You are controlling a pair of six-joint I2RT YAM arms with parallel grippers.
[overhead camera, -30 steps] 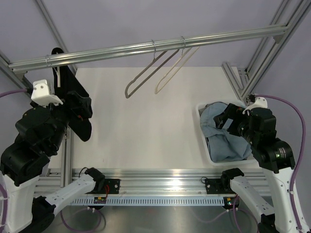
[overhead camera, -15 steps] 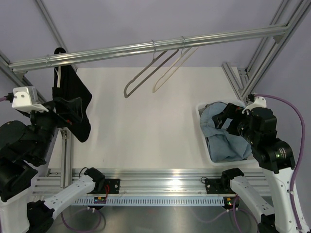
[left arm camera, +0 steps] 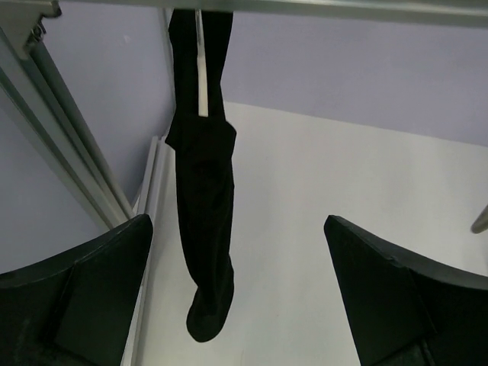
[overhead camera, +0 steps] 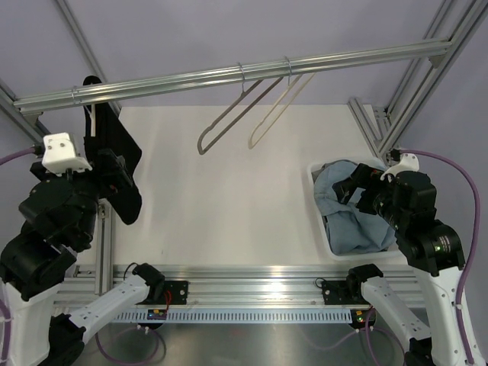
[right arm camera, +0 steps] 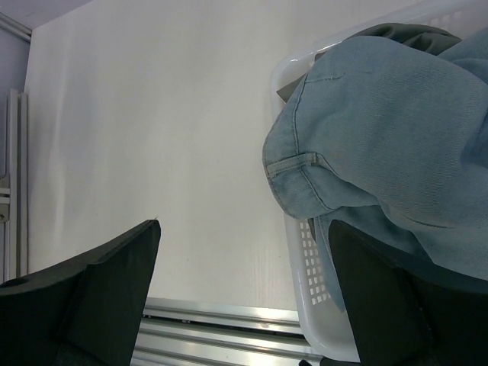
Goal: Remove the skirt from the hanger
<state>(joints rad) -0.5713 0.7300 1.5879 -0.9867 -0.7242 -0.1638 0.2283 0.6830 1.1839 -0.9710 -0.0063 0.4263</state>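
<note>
On the rail (overhead camera: 229, 75), at about 12 o'clock in the top view, the grey-taupe hanger (overhead camera: 201, 142) hangs by its wire hook and it is bare. Nothing is draped on it. A cream hanger (overhead camera: 252, 142) hangs just beside it, toward 1 o'clock, bare as well. We judge that the skirt is still on its hanger, so the main step is not done.

We take the skirt to be the black garment at the left. At 3 o'clock a white basket (overhead camera: 314, 171) stands on the table (overhead camera: 229, 198), with light blue jeans (overhead camera: 351, 221) heaped in it. In the right wrist view a strip of dark grey fabric (right arm camera: 396, 32) shows at 1 o'clock, under the jeans (right arm camera: 381, 130) and inside the basket (right arm camera: 305, 252). It is not the skirt, and no pleats are visible.

The right gripper (overhead camera: 358, 187) hangs over the far-left part of the basket with its fingers spread wide and nothing between them (right arm camera: 244, 225). We think it is placed there because the basket is where the clothes are dropped.

The left gripper (overhead camera: 107, 171) is at 9 o'clock, also spread wide and empty (left arm camera: 238, 221). It faces the skirt, a plain black garment (left arm camera: 204, 221) that hangs from the rail, well apart from the grey-taupe hanger.
</note>
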